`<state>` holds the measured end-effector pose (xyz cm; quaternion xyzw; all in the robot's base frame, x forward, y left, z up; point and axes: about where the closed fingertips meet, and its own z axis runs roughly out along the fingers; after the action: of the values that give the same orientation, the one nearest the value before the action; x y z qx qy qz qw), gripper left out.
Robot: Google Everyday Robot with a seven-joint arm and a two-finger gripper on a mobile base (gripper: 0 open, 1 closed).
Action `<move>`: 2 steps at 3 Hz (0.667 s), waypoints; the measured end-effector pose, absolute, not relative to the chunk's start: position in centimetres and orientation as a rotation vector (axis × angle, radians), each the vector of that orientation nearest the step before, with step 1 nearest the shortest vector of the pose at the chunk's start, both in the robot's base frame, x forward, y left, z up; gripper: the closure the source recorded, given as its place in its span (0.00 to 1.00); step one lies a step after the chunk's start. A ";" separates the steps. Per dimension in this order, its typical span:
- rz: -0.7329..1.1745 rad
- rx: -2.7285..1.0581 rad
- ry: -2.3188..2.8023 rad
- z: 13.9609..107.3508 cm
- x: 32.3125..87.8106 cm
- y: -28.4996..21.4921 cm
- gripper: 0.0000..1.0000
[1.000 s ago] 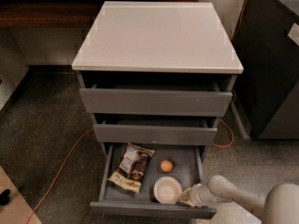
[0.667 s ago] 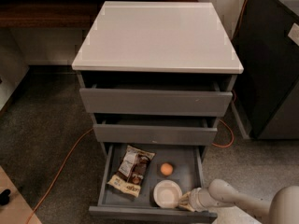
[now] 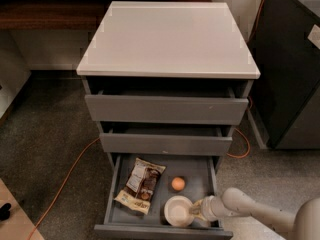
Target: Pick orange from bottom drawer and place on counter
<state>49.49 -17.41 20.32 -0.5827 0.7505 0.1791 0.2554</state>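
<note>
The bottom drawer is pulled out below two taller grey drawers. The small orange lies on its grey floor, right of the middle. My gripper reaches in from the lower right, low over the drawer's front right corner. It sits against the right rim of a white bowl, just in front of and to the right of the orange, and does not touch the fruit. The counter, a pale glossy slab, tops the cabinet and has nothing on it.
A brown and white snack bag lies in the left half of the drawer. An orange cable runs over the dark carpet on the left. A dark cabinet stands to the right, and a brown wooden shelf at the back left.
The bottom drawer has slid a little farther out, carrying the bag, bowl and orange forward. My gripper has moved with it toward the front.
</note>
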 end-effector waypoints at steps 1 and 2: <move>0.465 -1.587 2.014 21.2 52.0 -16.9 1.00; 0.466 -1.557 2.031 20.9 55.2 -15.9 1.00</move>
<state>55.20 -15.92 20.86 -0.5770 0.7524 0.1725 0.2669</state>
